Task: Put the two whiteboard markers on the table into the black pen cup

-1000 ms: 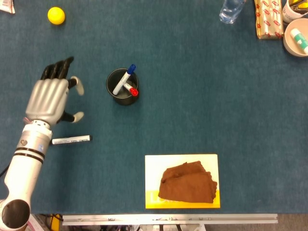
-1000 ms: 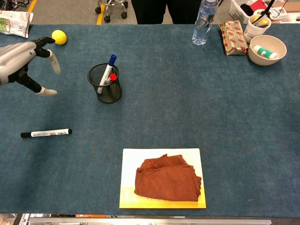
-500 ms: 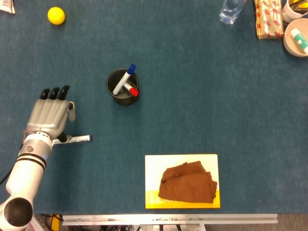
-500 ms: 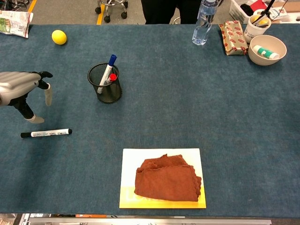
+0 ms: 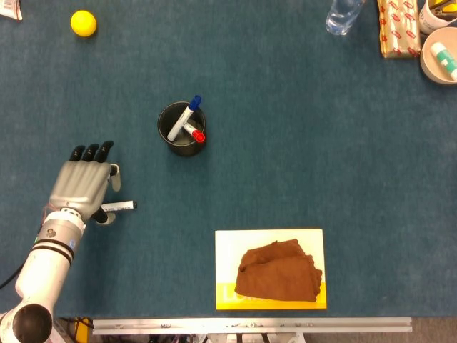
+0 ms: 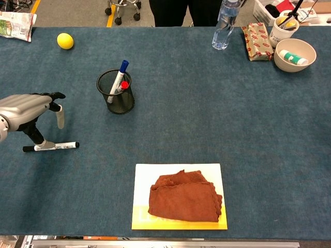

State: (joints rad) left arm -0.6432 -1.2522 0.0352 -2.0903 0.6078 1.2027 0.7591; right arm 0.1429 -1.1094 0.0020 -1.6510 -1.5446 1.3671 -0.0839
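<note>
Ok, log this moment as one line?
left robot hand: open, over black marker | pen cup: blue and red markers inside | right robot hand: not in view

- A dark blue, felt-like tabletop (image 6: 217,113) is filling almost all of both views, lit evenly with only soft shadows.
- A metal rail (image 5: 250,326) is running along the tabletop's near edge.
- Beyond the far edge, a strip of grey floor (image 6: 72,13) is showing, with a yellow line (image 6: 110,15) crossing it.
- A wheeled chair base (image 6: 123,7) is standing on that floor.
- Someone in dark clothes (image 6: 178,11) is standing just behind the tabletop, cut off by the frame.
</note>
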